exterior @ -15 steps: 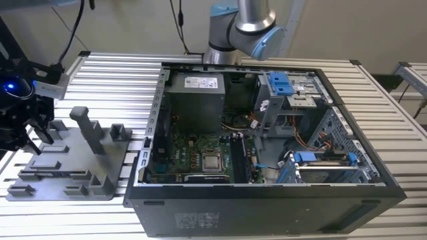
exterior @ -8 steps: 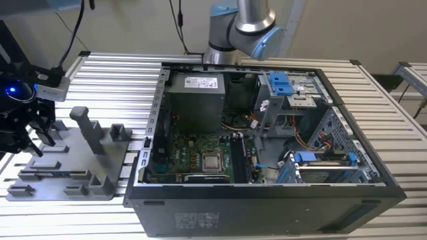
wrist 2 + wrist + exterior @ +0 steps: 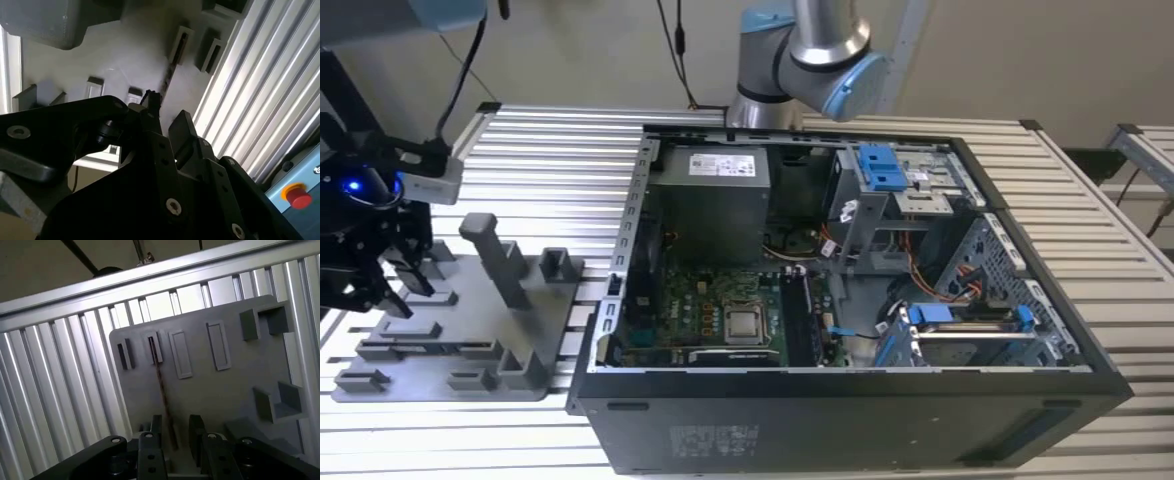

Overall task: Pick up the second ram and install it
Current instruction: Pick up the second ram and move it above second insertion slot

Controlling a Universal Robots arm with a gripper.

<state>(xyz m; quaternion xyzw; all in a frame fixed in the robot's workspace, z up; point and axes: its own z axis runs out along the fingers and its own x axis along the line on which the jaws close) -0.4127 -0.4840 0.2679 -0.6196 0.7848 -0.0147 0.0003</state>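
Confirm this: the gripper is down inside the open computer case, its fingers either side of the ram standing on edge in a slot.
Wrong place. The gripper is over the gray fixture plate, outside the computer case, as the exterior and first wrist views show. Its fingers are still above the second ram, standing on edge in a slot of that plate.

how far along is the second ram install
Done: the approach only. The part-open gripper is above the grey fixture plate, over the second ram, which stands on edge in its slot. In hand: nothing gripped yet. Left: lowering, gripping, lifting and seating it on the motherboard inside the open computer case.
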